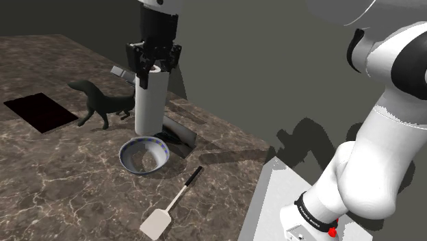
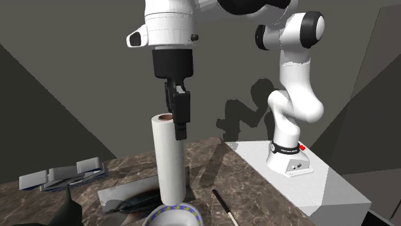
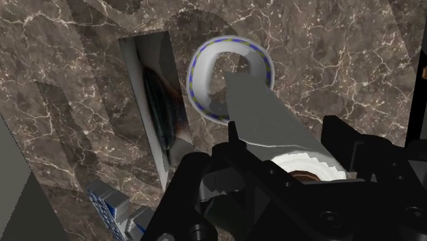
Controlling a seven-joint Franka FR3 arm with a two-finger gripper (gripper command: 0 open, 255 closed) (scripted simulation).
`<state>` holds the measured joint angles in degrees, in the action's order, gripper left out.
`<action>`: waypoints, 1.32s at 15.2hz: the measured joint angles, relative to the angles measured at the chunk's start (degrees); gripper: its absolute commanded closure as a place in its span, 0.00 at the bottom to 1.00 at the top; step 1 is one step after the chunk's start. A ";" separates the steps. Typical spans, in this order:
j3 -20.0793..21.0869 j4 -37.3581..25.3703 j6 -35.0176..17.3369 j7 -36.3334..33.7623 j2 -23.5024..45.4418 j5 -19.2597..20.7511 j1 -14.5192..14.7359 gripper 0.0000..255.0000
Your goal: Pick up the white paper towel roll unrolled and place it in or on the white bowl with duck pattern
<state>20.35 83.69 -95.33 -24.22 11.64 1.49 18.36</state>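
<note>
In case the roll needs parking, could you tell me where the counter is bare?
Bare marble lies between the dark rectangular opening and the bowl, and left of the spatula in the shoulder view. Behind the bowl is crowded: paper towel roll, shiny tray, black animal figure.

Shoulder camera looks down; second faces the stand (image 2: 308,186); both show bowl (image 1: 133,164).

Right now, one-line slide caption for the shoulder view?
Black hand grips the white paper towel roll upright by the blue-rimmed bowl on a dark marbled counter.
</note>
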 measured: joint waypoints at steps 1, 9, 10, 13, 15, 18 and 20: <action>-0.02 0.71 -0.73 0.04 0.02 0.00 -0.03 1.00; -0.12 7.42 -6.78 0.26 -0.67 -0.22 -0.32 1.00; -0.13 8.17 -7.58 0.27 -0.62 -0.21 -0.33 1.00; -0.16 10.71 -10.14 0.29 -0.60 -0.20 -0.38 1.00; -0.21 11.95 -11.64 0.32 -0.32 -0.10 -0.40 1.00; -0.24 13.83 -13.70 0.30 -0.13 -0.02 -0.41 1.00; -0.31 15.07 -15.29 0.32 0.26 0.12 -0.43 1.00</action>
<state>20.05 98.76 -110.61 -23.89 11.89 1.60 17.92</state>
